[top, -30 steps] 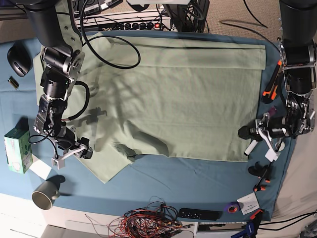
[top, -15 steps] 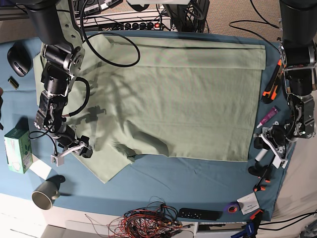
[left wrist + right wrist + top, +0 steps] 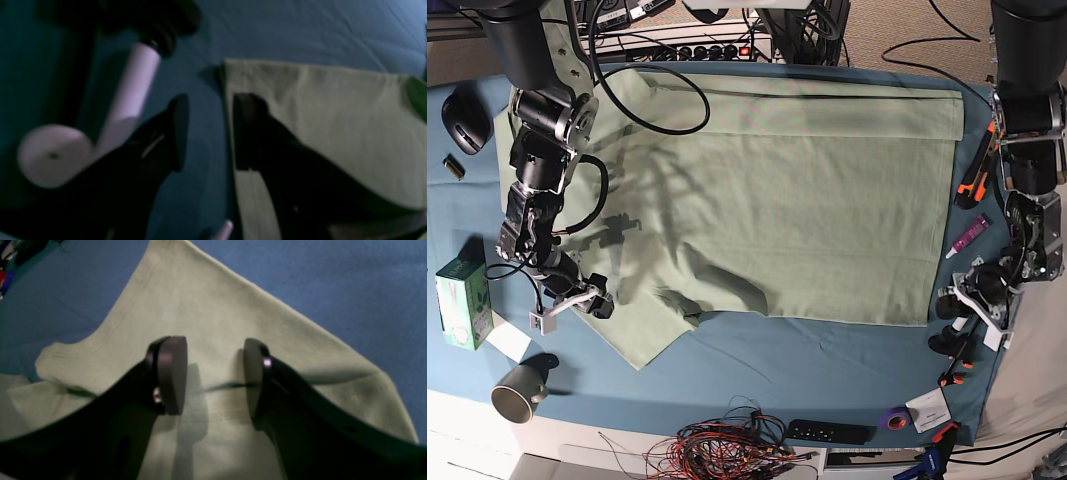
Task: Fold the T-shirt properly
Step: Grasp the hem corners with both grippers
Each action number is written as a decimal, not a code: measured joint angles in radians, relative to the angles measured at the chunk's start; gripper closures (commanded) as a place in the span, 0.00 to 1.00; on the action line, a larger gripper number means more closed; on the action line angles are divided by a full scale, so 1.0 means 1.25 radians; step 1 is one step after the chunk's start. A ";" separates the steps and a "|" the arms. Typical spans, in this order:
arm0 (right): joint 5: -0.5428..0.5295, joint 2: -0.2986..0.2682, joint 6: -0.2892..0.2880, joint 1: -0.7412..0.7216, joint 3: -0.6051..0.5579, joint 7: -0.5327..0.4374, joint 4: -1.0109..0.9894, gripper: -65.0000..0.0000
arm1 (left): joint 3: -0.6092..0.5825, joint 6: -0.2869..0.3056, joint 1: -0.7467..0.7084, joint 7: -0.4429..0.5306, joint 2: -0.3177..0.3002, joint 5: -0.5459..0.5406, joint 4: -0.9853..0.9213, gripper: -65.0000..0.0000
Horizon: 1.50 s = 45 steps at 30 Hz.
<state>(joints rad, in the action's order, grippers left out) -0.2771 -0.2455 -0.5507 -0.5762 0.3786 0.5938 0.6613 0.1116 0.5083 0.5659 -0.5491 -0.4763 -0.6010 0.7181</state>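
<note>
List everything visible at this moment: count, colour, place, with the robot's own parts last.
T-shirt: one, pale sage green, spread over the cloth's middle.
Table cloth: one, teal-blue, covering the table.
Mug: one, grey, near-left corner.
Box: one, green and white, left edge.
Computer mouse: one, black, far left.
Wire bundle: one, red and black, near edge.
Remote: one, black, near edge.
Tape roll: one, purple, near right.
Left hand: open, at the shirt's corner.
Right hand: open, over the sleeve.

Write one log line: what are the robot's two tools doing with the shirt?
left tool: open, at T-shirt corner edge | right tool: open, above sleeve | nothing held
</note>
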 measured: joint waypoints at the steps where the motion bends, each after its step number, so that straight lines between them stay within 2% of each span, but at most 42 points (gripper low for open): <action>1: 0.000 0.000 0.000 0.000 0.000 -0.001 0.000 0.58 | 0.000 -0.007 0.004 0.003 0.002 0.006 0.000 0.65; 7: 0.002 0.005 0.000 0.000 0.000 -0.007 0.000 0.58 | 0.000 -0.016 0.009 0.004 0.016 0.032 -0.001 0.65; 13: 0.002 0.006 0.000 0.000 0.000 -0.009 0.000 0.58 | 0.000 -0.016 0.008 0.024 0.055 0.031 -0.050 0.65; 16: 0.002 0.006 0.000 0.000 0.000 -0.009 0.000 0.58 | 0.000 -0.060 0.012 0.025 0.065 0.029 -0.051 0.65; 24: 0.002 0.006 0.000 0.000 0.000 -0.009 0.000 0.58 | 0.000 -0.056 0.013 0.023 0.068 0.020 -0.051 0.65; 30: 0.002 0.006 0.000 0.000 0.000 -0.009 0.000 0.58 | 0.000 -0.014 0.013 0.013 0.075 0.009 -0.052 0.65; 33: 0.003 0.006 0.000 0.000 0.000 -0.009 0.000 0.58 | 0.000 -0.010 0.013 0.006 0.082 -0.018 -0.052 0.66; 36: 0.003 0.006 0.000 0.000 0.000 -0.009 0.000 0.58 | 0.000 0.077 0.013 0.005 0.082 -0.026 -0.053 0.70; 41: 0.002 0.006 0.000 0.000 0.000 -0.010 0.000 0.58 | 0.000 0.076 0.013 0.004 0.084 -0.026 -0.053 0.81; 44: 0.002 0.006 0.000 0.000 0.000 -0.009 0.000 0.58 | 0.000 0.076 0.013 0.004 0.084 -0.026 -0.053 0.99; 45: 0.003 0.006 0.000 0.000 0.000 -0.010 0.000 0.58 | 0.000 0.076 0.013 0.007 0.084 -0.025 -0.053 1.00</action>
<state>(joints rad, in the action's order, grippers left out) -0.2737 -0.2378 -0.5503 -0.5762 0.3786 0.5816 0.6613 0.1120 0.6033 0.5816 -0.5407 -0.3714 -0.6323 0.6518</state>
